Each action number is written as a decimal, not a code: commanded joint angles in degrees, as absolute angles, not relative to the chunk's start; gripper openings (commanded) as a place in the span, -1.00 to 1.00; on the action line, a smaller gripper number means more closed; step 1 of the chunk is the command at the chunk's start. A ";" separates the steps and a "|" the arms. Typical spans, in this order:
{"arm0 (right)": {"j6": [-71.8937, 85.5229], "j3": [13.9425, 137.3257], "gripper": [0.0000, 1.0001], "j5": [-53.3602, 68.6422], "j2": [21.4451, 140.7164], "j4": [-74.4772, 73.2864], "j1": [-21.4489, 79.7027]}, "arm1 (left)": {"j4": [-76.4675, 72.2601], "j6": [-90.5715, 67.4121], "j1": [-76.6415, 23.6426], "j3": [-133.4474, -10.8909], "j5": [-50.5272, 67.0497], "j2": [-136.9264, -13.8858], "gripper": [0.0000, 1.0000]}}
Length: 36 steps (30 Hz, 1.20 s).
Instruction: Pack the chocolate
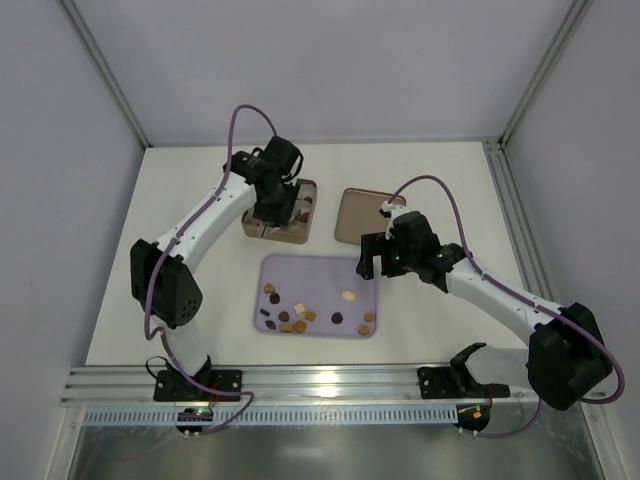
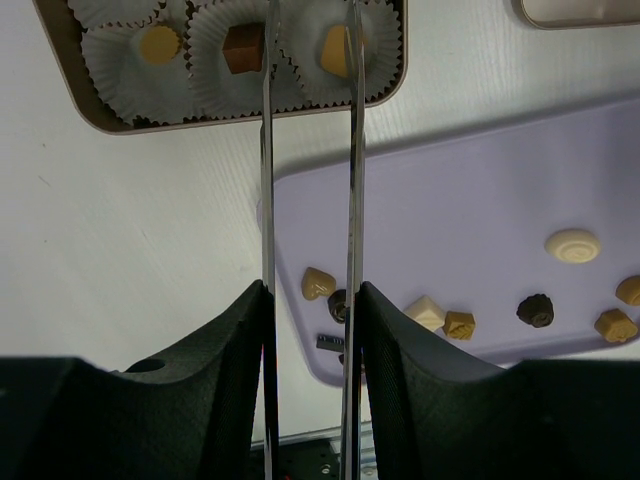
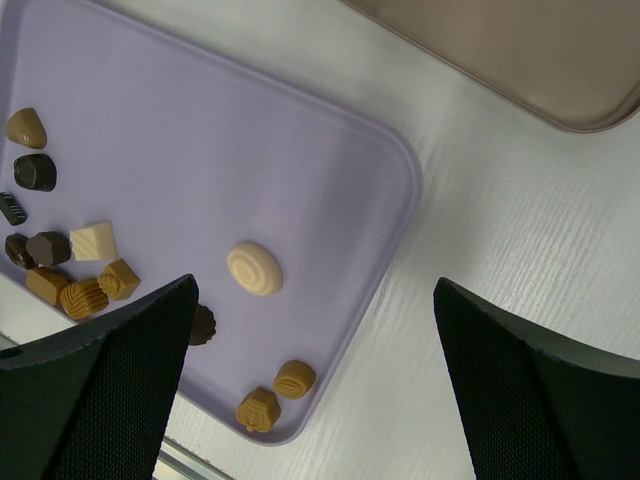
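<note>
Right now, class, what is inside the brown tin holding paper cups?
White paper cups; three hold a caramel round, a dark square, a caramel piece partly behind the left gripper. More cups at the tin's right side hold dark brown pieces.

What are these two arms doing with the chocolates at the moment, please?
Chocolates are being packed from a purple tray into a brown tin. The left gripper hangs over the tin, its thin fingers slightly apart above paper cups, some of which show a piece inside; whether it grips one I cannot tell. The right gripper hovers wide open and empty over a corner of the tray.
</note>
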<state>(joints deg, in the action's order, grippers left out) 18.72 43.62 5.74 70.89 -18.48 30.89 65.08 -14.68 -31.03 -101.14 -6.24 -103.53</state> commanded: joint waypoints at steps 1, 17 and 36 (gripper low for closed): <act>18.02 45.53 0.99 6.06 70.58 -16.87 30.76 | 64.60 -14.85 -30.67 -103.71 -7.03 -100.20 -0.18; 18.46 45.79 1.00 5.63 69.17 -17.58 30.67 | 63.20 -17.31 -28.48 -102.05 -8.35 -93.87 -0.18; 18.90 50.62 1.00 6.42 68.47 -19.07 30.67 | 45.36 -27.16 -3.88 -76.04 -7.47 -80.15 -0.12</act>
<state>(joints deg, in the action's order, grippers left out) 18.79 47.81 5.93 69.73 -19.20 30.87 52.84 -24.93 -6.74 -78.67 -9.50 -79.81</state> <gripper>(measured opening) 0.996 0.447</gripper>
